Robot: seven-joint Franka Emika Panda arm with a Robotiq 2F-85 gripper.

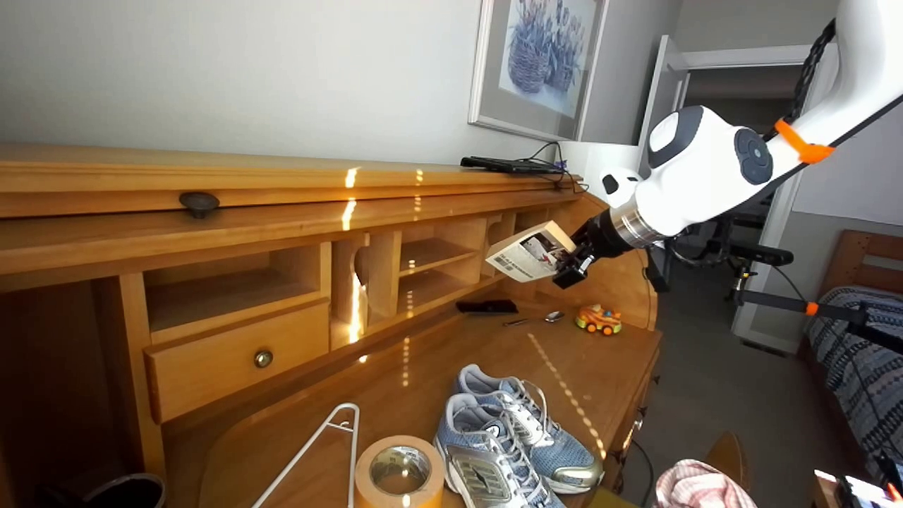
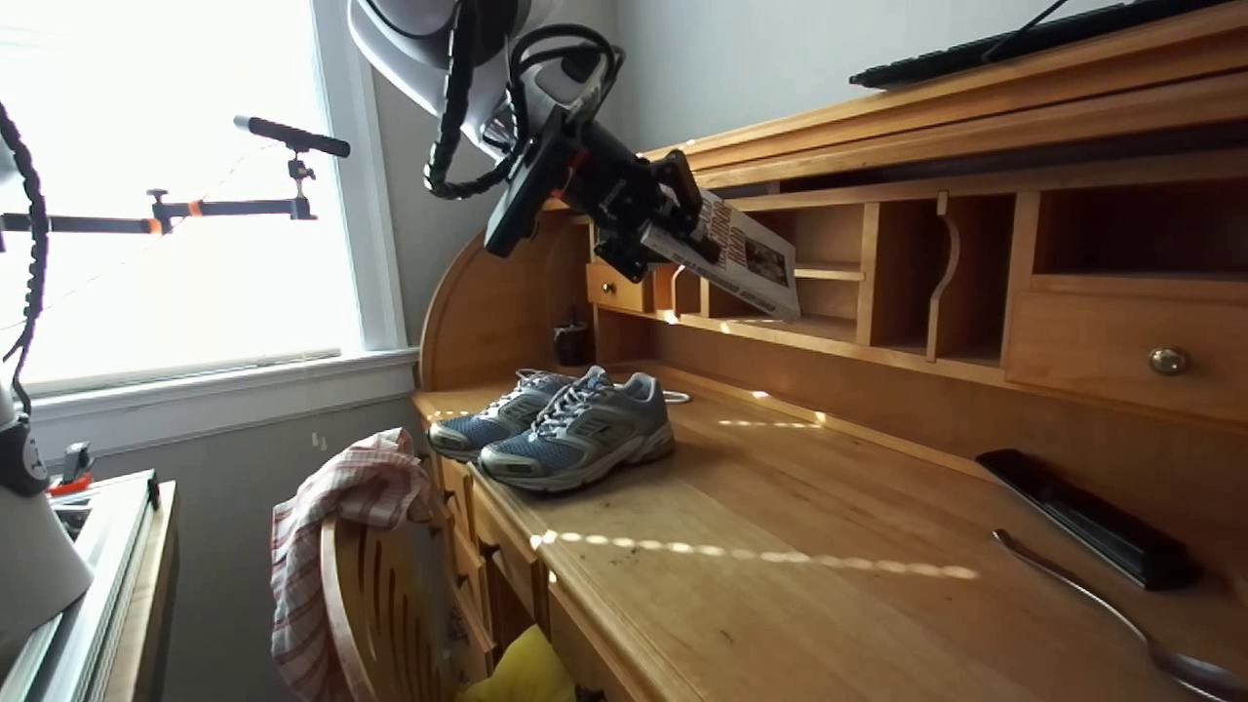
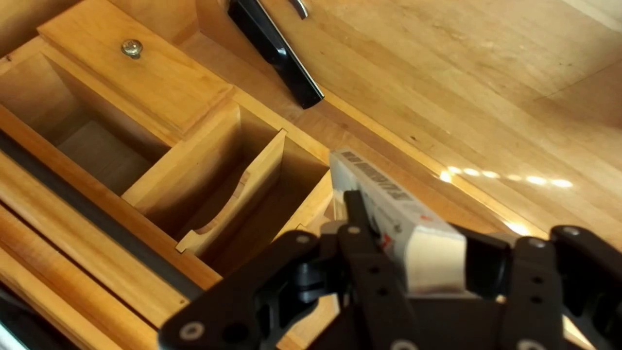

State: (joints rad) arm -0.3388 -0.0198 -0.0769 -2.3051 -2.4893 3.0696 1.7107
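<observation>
My gripper [image 1: 573,264] is shut on a thick white paperback book [image 1: 525,257] and holds it in the air above the wooden desk. In an exterior view the gripper [image 2: 673,229] grips one end of the book [image 2: 751,261], which tilts down toward the desk's cubbyholes. In the wrist view the book [image 3: 435,257] stands between the two fingers [image 3: 418,218], its pale page edge facing the camera. The book's far end appears near the upright slots [image 3: 238,194] of the hutch. Whether it touches the wood cannot be told; the exterior views suggest it is apart.
Grey-blue sneakers [image 1: 508,430] stand on the desk [image 2: 780,604], with a tape roll [image 1: 372,469] and white hanger [image 1: 303,455] nearby. A black long object [image 2: 1082,517], a spoon [image 2: 1092,595] and a toy car [image 1: 600,321] lie at the other end. A keyboard [image 1: 511,165] lies on top.
</observation>
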